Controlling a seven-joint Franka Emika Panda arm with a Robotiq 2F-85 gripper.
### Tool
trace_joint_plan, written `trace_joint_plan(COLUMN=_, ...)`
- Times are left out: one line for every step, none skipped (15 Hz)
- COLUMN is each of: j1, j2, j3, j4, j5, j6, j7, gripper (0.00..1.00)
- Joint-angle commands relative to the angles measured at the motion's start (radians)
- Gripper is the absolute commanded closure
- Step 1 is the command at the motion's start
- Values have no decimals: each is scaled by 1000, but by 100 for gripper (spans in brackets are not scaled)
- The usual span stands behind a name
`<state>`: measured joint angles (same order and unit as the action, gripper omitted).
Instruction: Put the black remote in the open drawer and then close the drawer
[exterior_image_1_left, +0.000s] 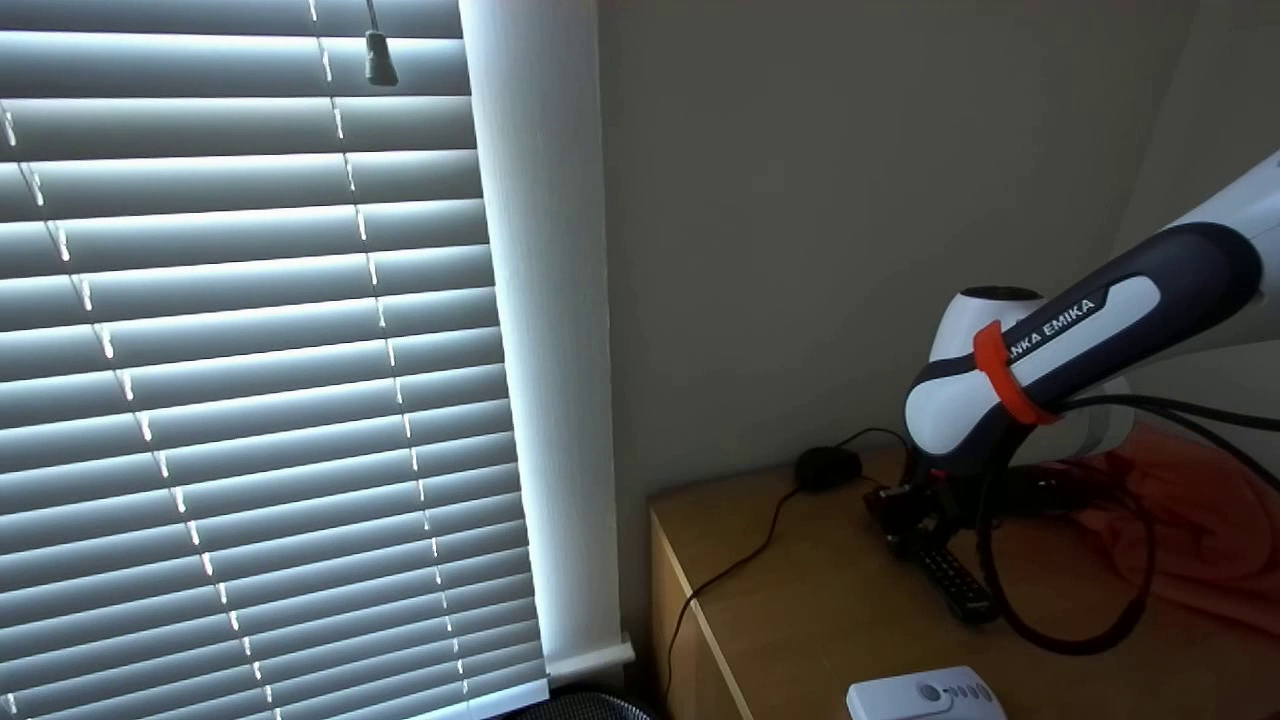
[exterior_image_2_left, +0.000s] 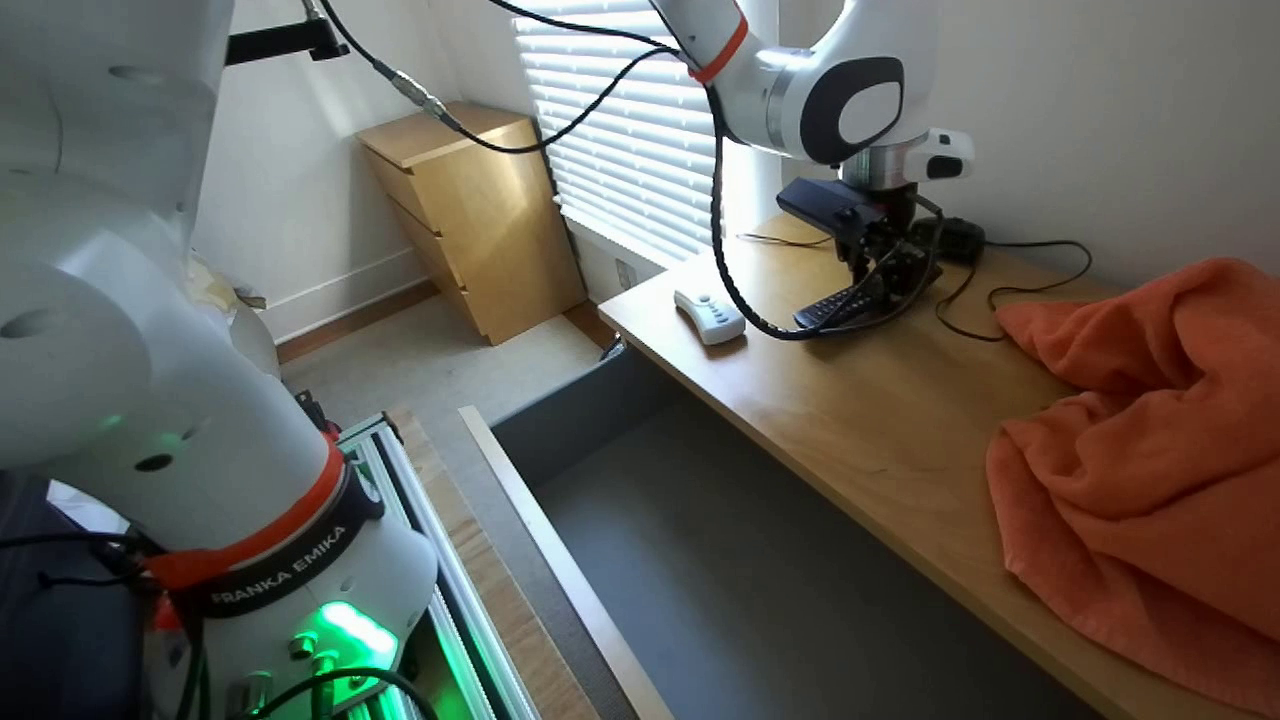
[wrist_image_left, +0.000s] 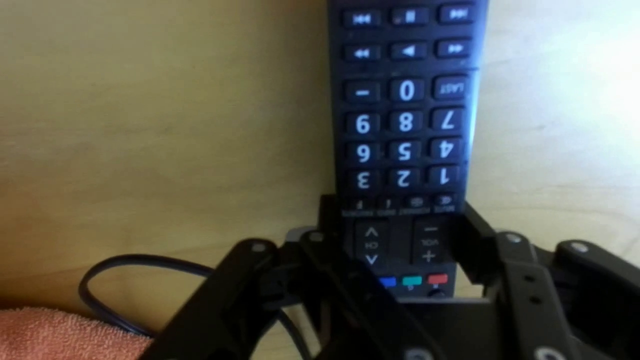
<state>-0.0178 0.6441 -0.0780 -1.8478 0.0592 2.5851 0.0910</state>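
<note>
The black remote (wrist_image_left: 405, 140) is long and flat with rows of buttons. It shows in both exterior views (exterior_image_1_left: 955, 590) (exterior_image_2_left: 838, 305), on or just above the wooden dresser top (exterior_image_2_left: 900, 400); I cannot tell if it touches. My gripper (wrist_image_left: 397, 232) points down over one end of the remote, with a finger against each long side. It looks shut on the remote. The gripper also shows in both exterior views (exterior_image_1_left: 905, 530) (exterior_image_2_left: 880, 278). Gripper parts hide that end of the remote. The drawer (exterior_image_2_left: 565, 560) stands open below the dresser top, with a bare grey floor showing.
A white device (exterior_image_2_left: 712, 317) with buttons lies near the dresser's edge, close to the remote. A black puck (exterior_image_1_left: 828, 468) with a cable sits by the wall behind the gripper. An orange cloth (exterior_image_2_left: 1150, 450) is heaped on the dresser top. The arm's cable loops beside the gripper.
</note>
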Motion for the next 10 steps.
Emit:
trace_joint_plan(j1=21, j2=-93, j3=-21, j4=-76, j5=6, j6=-66, j7=113, gripper=69)
trace_joint_plan(j1=22, j2=-112, j3=-27, j4=-92, j5=9, j6=-74, j7=145, gripper=69)
trace_joint_plan(j1=22, j2=-134, j3=-38, j4=-114, j5=12, j6=-73, j7=185, gripper=69)
trace_joint_plan(j1=25, j2=-160, j3=-54, j4=-141, j5=9, j6=-67, j7=228, gripper=69)
trace_joint_plan(j1=20, j2=-191, j3=-63, j4=-177, j5=15, j6=-69, j7=259, gripper=69)
trace_joint_plan(j1=16, j2=-218, j3=-71, j4=-208, j5=20, j6=-62, j7=286, gripper=69)
trace_joint_plan(j1=14, j2=-249, j3=-81, j4=-246, j5=25, j6=-56, j7=315, gripper=69)
trace_joint_plan(j1=10, j2=-279, j3=-89, j4=-290, j5=35, j6=-45, j7=339, gripper=69)
trace_joint_plan(j1=6, j2=-308, j3=-97, j4=-333, j5=43, j6=-33, j7=361, gripper=69)
trace_joint_plan(j1=-6, j2=-334, j3=-93, j4=-372, j5=74, j6=-24, j7=378, gripper=69)
